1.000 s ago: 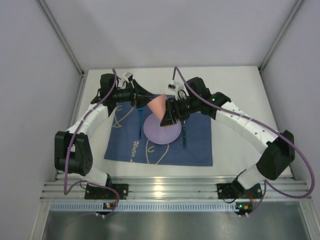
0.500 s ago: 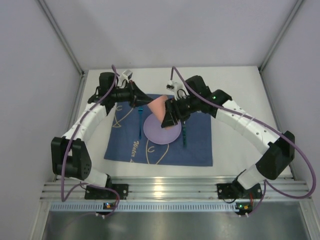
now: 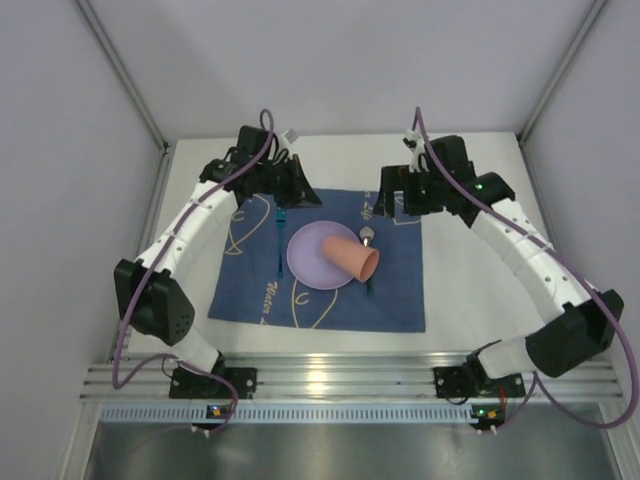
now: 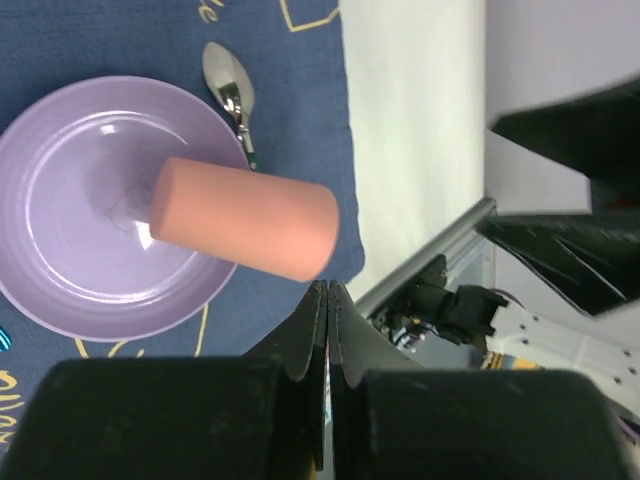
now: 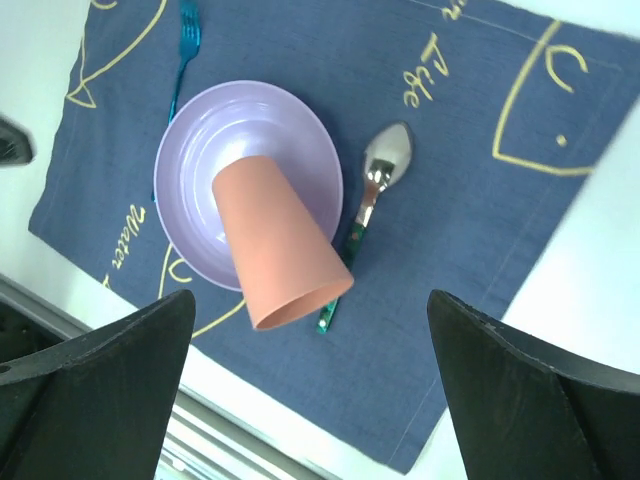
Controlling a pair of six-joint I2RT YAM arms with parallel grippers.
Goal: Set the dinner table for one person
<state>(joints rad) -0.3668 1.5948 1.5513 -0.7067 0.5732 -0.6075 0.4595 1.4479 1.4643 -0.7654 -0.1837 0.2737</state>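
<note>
The white dinner table (image 3: pixel 470 290) carries a blue whale mat (image 3: pixel 390 295). On the mat is a purple plate (image 3: pixel 308 262). A salmon cup (image 3: pixel 350 257) lies tipped on its side across the plate, mouth to the near right. A spoon (image 3: pixel 368 238) lies right of the plate and a blue fork (image 3: pixel 279 240) lies left of it. My left gripper (image 3: pixel 312 197) is shut and empty, at the mat's far edge. My right gripper (image 3: pixel 384 205) is open and empty, above the mat's far right. The right wrist view shows the cup (image 5: pixel 280 245), plate (image 5: pixel 220 140) and spoon (image 5: pixel 375 185) below the gripper (image 5: pixel 310 296).
A ridged aluminium rail (image 3: pixel 330 380) runs along the table's near edge. Grey walls close in the left, right and far sides. The left wrist view shows the cup (image 4: pixel 245 228) and plate (image 4: pixel 70 250) ahead of my shut fingertips (image 4: pixel 320 300).
My right gripper let go of the cup and drew back to the far right. The cup now lies on its side on the plate. My left gripper closed and turned at the far edge.
</note>
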